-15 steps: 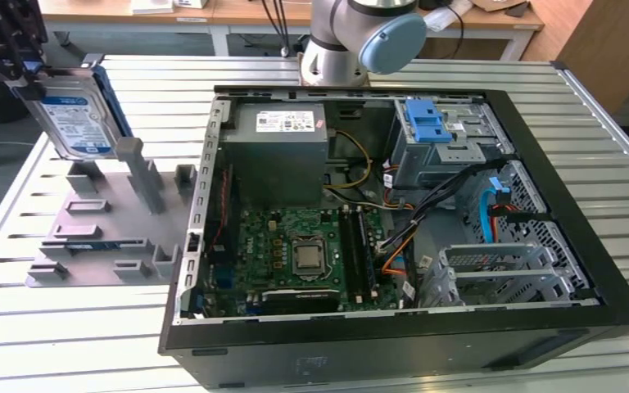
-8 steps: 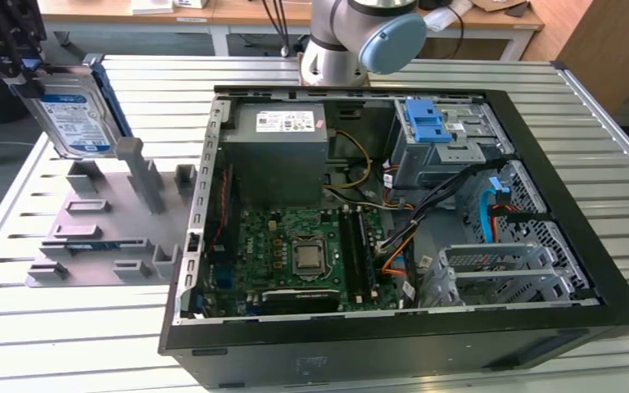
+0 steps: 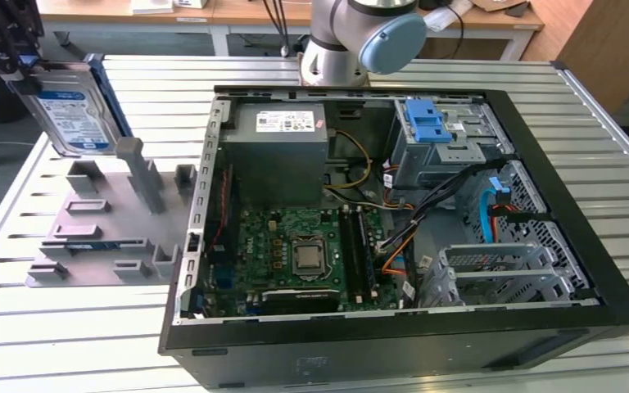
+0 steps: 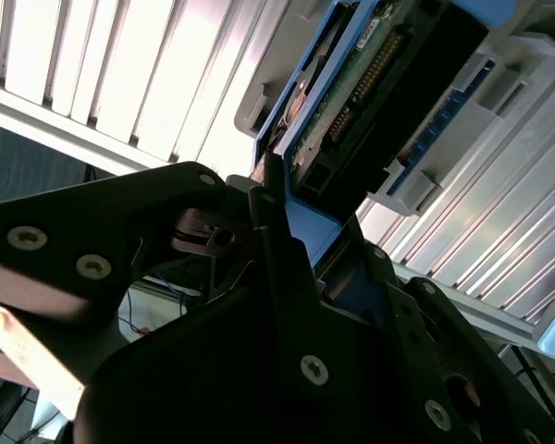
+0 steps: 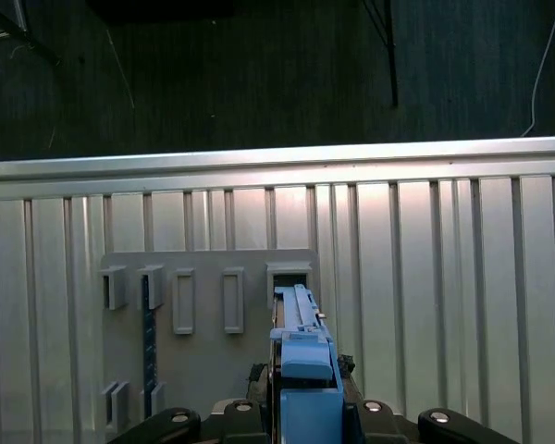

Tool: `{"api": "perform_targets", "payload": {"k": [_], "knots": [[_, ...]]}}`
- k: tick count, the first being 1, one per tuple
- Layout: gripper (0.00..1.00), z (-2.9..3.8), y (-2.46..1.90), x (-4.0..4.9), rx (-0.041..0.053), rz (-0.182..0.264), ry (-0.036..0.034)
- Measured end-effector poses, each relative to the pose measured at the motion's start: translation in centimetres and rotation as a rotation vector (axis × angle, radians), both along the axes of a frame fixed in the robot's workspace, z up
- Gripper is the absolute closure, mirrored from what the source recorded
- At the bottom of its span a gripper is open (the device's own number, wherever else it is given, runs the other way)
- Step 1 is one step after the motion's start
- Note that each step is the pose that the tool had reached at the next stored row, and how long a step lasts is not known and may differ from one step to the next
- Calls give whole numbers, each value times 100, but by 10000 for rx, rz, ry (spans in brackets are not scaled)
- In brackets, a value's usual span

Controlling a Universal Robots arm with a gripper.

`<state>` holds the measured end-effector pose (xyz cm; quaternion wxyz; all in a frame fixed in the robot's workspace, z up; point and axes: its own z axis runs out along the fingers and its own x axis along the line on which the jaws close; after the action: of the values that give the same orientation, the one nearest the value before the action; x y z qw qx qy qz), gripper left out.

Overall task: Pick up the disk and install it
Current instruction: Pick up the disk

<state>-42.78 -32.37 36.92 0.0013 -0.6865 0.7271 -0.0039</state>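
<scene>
One disk [image 3: 71, 115] hangs upright above the grey slotted holder [image 3: 96, 221] at the exterior view's left, its blue-framed upper edge clenched in the black hand [image 3: 14, 61]. Just beside the holder, on the slatted metal surface [image 3: 74, 327], lies the open computer case [image 3: 402, 327].

On the table [image 3: 609, 147], the rack [image 3: 96, 237] stood at the exterior view's left of the computer case [image 3: 402, 340], the disk [image 3: 69, 115] above the rack.
</scene>
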Motion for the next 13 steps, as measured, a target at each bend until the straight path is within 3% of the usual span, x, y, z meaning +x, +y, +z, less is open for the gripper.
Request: {"api": "perform_targets", "payload": {"k": [13], "knots": [[64,105,0,0,0,0,-1]]}}
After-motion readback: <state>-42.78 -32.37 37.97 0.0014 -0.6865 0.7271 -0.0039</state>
